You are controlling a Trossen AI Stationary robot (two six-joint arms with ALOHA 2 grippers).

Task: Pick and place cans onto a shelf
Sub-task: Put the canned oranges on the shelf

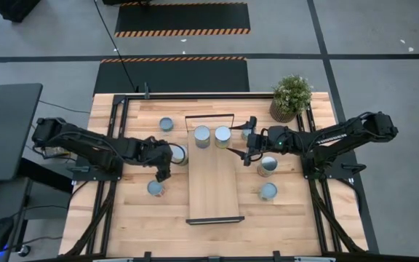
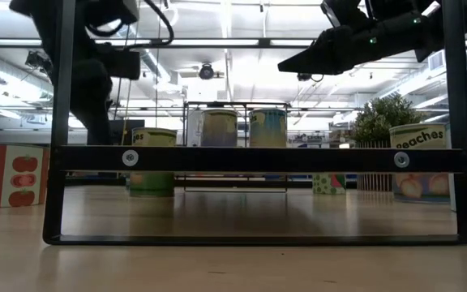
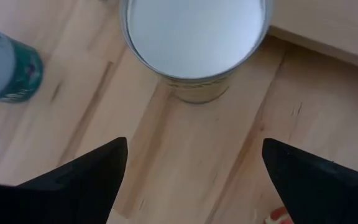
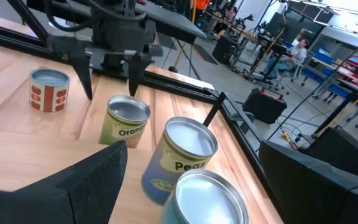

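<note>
Left gripper (image 1: 167, 166) spread over a can (image 1: 179, 154) beside the shelf (image 1: 213, 185) — we see right gripper (image 1: 240, 151) spread near shelved cans (image 1: 212, 136).

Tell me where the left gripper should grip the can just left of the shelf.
Grip the can across its round side wall, coming straight down from above: it stands upright and the left gripper hovers open beside it. Keep fingers clear of the shelf edge.

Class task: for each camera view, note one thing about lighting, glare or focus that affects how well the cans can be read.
High view: even light, soft shadows. Low view: bright ceiling lights backlight the shelf frame, leaving it near black. Left wrist view: the can top glares white, and the left gripper fingers blur. Right wrist view: the nearest can is soft; the Orange can is legible.
</note>
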